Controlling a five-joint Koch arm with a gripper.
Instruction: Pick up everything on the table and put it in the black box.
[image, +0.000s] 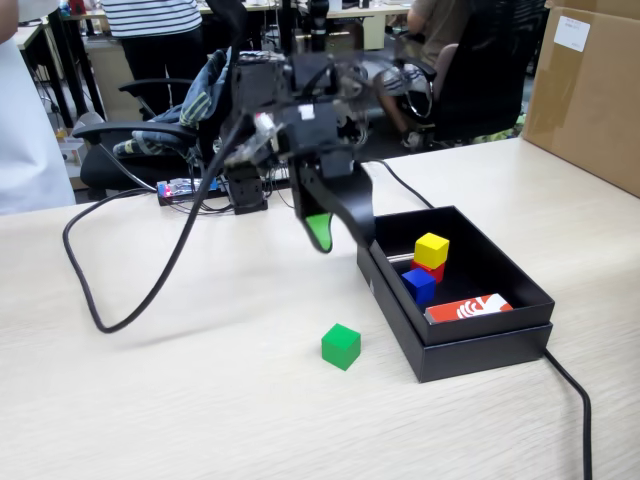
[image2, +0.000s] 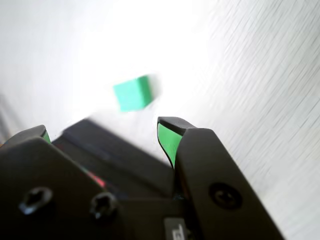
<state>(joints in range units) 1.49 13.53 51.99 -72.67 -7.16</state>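
The green cube (image: 341, 346) lies on the beige table (image: 200, 400) just left of the black box (image: 455, 355). In the wrist view the green cube (image2: 132, 94) shows blurred beyond the jaws. The yellow cube (image: 432, 250) sits on the red cube (image: 433, 270) inside the box, with the blue cube (image: 419, 285) in front of them. My gripper (image: 335, 232) hangs open and empty above the table at the box's far left corner, behind the green cube. In the wrist view my gripper (image2: 102, 131) has its green-padded jaws wide apart, with the box's edge (image2: 125, 155) between them.
A red-and-white card (image: 468, 307) lies in the box's front end. A big brown carton (image: 590, 90) stands at the back right. A black cable (image: 130, 290) loops over the table on the left; another runs past the box's right corner (image: 575, 400).
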